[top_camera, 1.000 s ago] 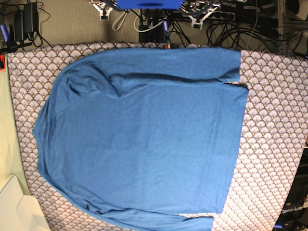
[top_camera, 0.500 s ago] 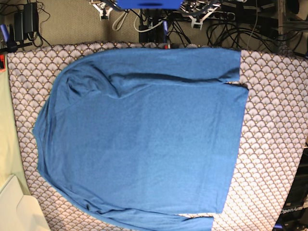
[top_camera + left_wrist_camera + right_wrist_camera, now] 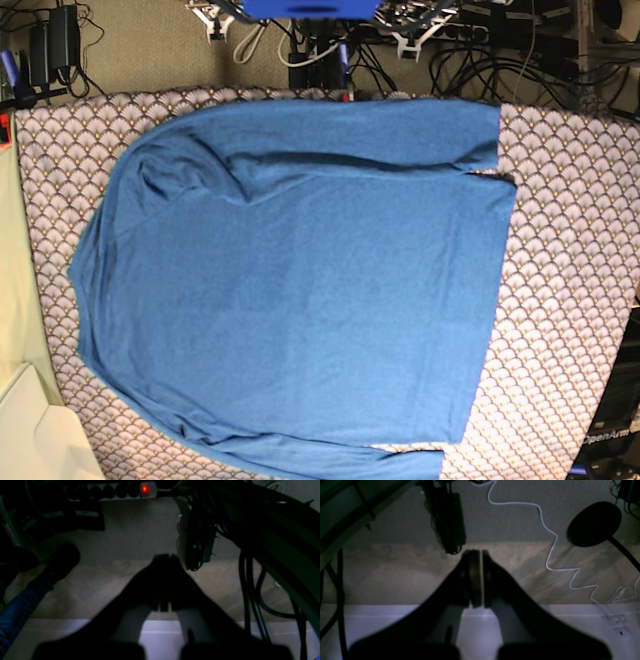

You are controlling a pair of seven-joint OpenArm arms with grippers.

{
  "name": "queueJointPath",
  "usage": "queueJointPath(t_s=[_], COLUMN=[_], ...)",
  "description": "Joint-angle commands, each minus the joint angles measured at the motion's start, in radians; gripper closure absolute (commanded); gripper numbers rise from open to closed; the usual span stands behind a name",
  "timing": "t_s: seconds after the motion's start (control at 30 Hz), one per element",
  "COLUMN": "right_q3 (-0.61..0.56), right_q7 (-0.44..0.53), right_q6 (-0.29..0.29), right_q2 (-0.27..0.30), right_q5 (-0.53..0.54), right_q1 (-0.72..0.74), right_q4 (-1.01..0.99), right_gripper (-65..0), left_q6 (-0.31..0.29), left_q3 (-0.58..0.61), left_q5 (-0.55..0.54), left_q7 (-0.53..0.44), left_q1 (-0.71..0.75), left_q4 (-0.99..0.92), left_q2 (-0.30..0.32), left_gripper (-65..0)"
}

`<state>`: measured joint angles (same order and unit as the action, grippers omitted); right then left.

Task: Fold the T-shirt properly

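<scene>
Only my base view shows the T-shirt [image 3: 290, 290]; neither wrist camera catches any of it. It lies spread flat on the scallop-patterned tablecloth [image 3: 570, 300], covering most of the cloth, with its hem toward that view's right and its shoulders toward the left. One long sleeve is folded across the shirt's top edge, another runs along the bottom edge. Left of the shirt, past the cloth's edge, sits a pale cream surface [image 3: 25, 420]. Above the shirt, beyond the cloth, is grey carpet with tangled black cables [image 3: 500, 50].

My wrist cameras show up close what the base view shows only small at its top edge: my fingers. On the left wrist view, my left gripper [image 3: 165, 558] is pressed closed, holding nothing, dark against carpet. Left of it a dark shoe and blue trouser leg [image 3: 30, 585] rest on the floor; above it a power strip with a lit red switch [image 3: 145, 488] shows; right of it thick black cables hang down.

On the right wrist view, my right gripper [image 3: 476, 555] is likewise closed and empty, its pads meeting with only a thin line between them. Right of it a white cord [image 3: 552, 552] winds over the carpet, and further right stands a round black base [image 3: 593, 523]. Both grippers point mostly down, and the foot of a pale wall shows low in both wrist views.
</scene>
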<state>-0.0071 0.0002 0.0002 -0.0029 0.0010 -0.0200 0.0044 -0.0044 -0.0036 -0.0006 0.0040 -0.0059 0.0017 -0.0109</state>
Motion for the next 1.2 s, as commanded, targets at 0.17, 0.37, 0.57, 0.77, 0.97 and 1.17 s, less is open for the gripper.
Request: queueJointPath(t_s=[0.17,0.37,0.57,0.77,0.97,1.17], right_q3=[0.002,0.002,0.002,0.002,0.000,0.000], right_q7=[0.001,0.001,0.001,-0.007,-0.009,-0.009], right_q6=[0.010,0.010,0.010,0.010,0.010,0.010], right_q2=[-0.001,-0.001,-0.001,-0.003,-0.001,0.001], right_q5=[0.003,0.003,0.003,0.003,0.001,0.000], right_q1=[-0.001,0.001,0.001,-0.010,-0.065,-0.070], right_q4=[-0.001,-0.001,-0.001,0.052,0.136,0.138], right_gripper=[0.0,0.0,0.0,0.0,0.0,0.0], left_q6=[-0.003,-0.003,-0.003,-0.003,-0.003,-0.004], left_q3=[0.003,0.003,0.003,0.003,0.003,0.003], left_q5=[0.006,0.006,0.007,0.007,0.007,0.006], left_q7=[0.004,0.004,0.004,0.004,-0.003,-0.003], left_q1=[0.002,0.002,0.002,0.001,0.028,0.030], left_q4=[0.002,0.002,0.002,0.002,0.004,0.004], left_q2=[-0.001,0.002,0.004,0.004,0.006,0.027], left_gripper=[-0.3,-0.3,-0.3,-0.3,-0.3,-0.3])
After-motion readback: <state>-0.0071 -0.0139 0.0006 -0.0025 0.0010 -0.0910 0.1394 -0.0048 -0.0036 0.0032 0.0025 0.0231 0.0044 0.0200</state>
